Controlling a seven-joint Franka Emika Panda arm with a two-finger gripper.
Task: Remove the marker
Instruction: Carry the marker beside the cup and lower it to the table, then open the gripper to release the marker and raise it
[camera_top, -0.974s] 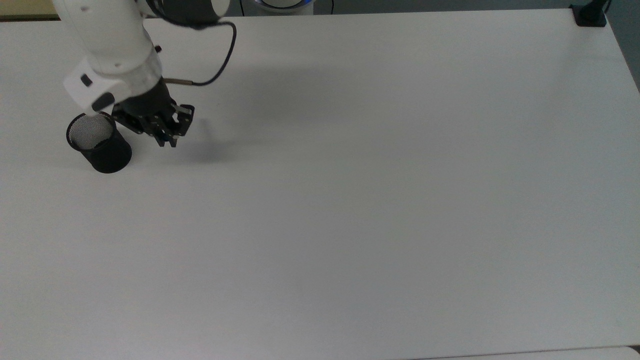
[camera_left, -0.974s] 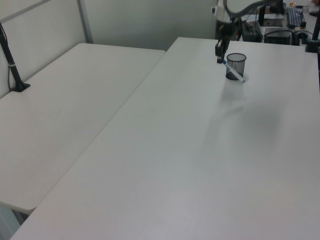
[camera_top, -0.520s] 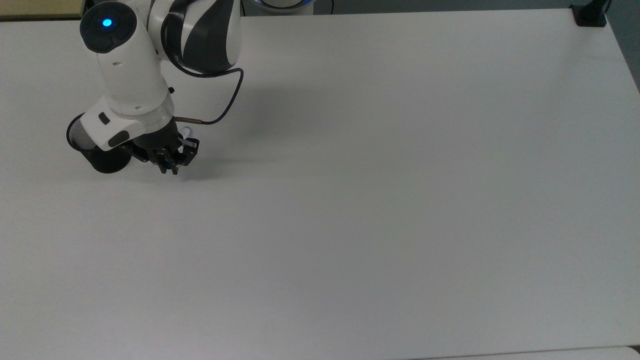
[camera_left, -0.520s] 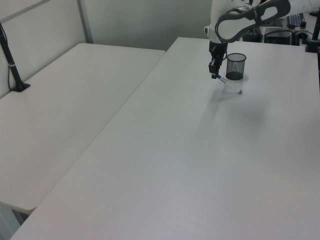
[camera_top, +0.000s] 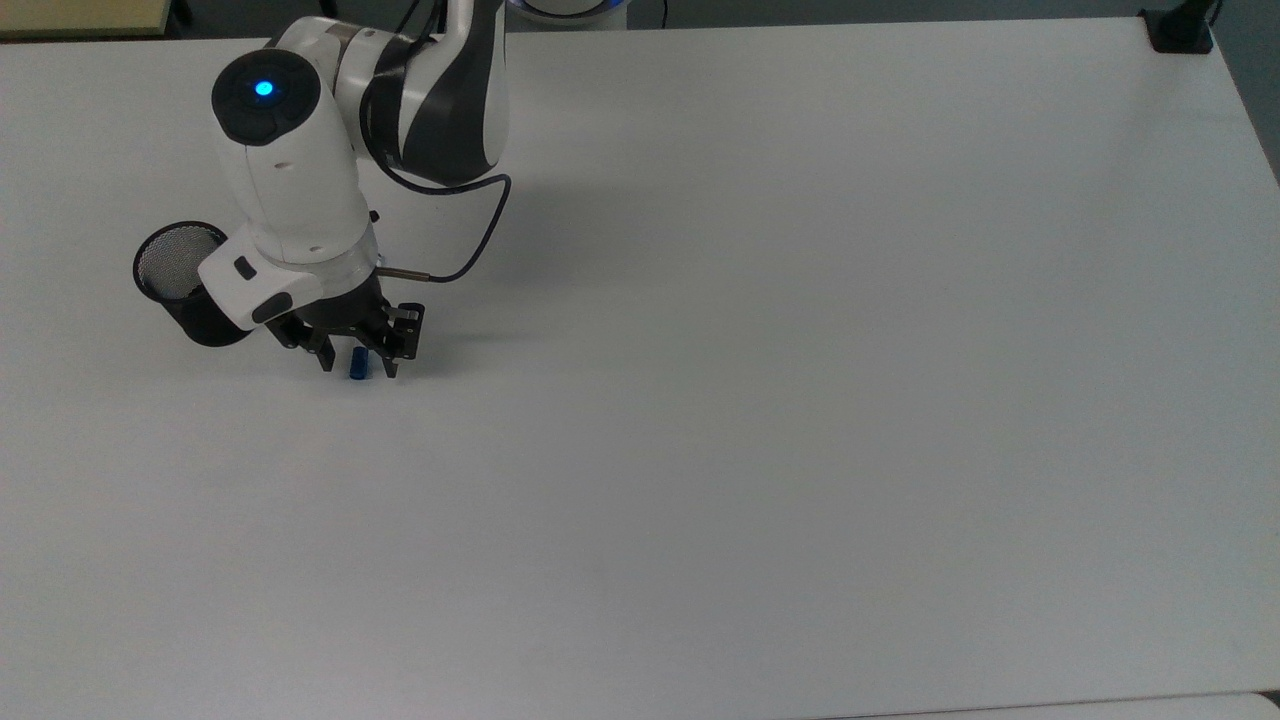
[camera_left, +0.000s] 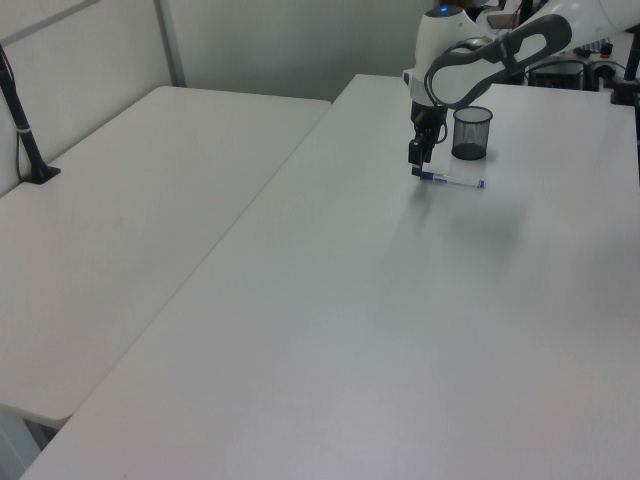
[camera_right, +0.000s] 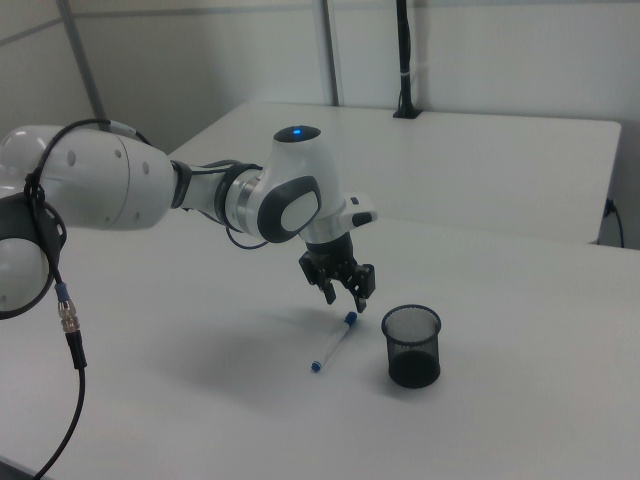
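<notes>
Slim white-barrelled marker with blue cap (camera_right: 332, 342) is lying flat on the white table (camera_top: 800, 400), just beside the black mesh cup (camera_right: 412, 345), outside it. Black two-finger gripper (camera_right: 344, 297) is hovering over the cap end, fingers spread, grasping nothing.

table (camera_right: 520, 420): white, flat | marker (camera_right: 331, 343): lies flat on it, blue cap toward cup | cup (camera_right: 412, 346): black mesh, upright, just beside marker, apart
</notes>
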